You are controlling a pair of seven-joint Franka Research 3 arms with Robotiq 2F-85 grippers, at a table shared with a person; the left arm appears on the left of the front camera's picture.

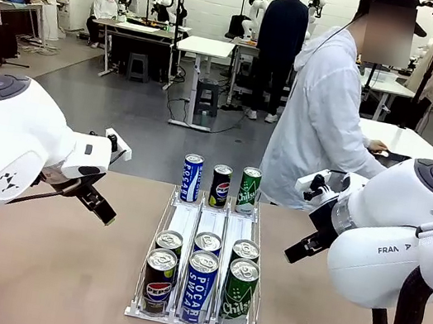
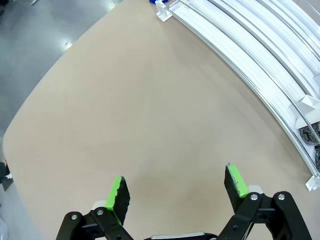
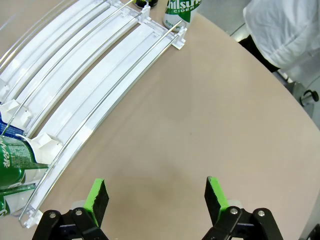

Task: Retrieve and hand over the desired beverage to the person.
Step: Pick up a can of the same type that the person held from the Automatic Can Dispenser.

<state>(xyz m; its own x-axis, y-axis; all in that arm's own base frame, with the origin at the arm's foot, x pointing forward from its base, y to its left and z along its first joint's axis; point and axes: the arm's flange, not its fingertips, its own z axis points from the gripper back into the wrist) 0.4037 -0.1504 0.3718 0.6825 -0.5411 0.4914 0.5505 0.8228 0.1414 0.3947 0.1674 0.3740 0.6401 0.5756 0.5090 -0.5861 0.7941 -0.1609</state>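
Note:
A white three-lane rack (image 1: 211, 221) stands mid-table with beverage cans. At its far end are a blue Pocari can (image 1: 190, 177), a dark Pepsi can (image 1: 220, 185) and a green cider can (image 1: 249, 190). At the near end stand a Pepsi can (image 1: 159, 280), a Pocari Sweat can (image 1: 199, 287) and a green cider can (image 1: 238, 295), with more cans right behind them. My left gripper (image 2: 175, 180) hovers open over bare table left of the rack (image 2: 240, 55). To the right of the rack (image 3: 90, 65), my right gripper (image 3: 155, 184) is open and empty. The person (image 1: 320, 122) stands at the far side, turned away.
The tan table (image 1: 39, 265) has free room on both sides of the rack. The person's hand (image 1: 379, 146) rests on a white table at back right. Other people and work tables stand farther off in the room.

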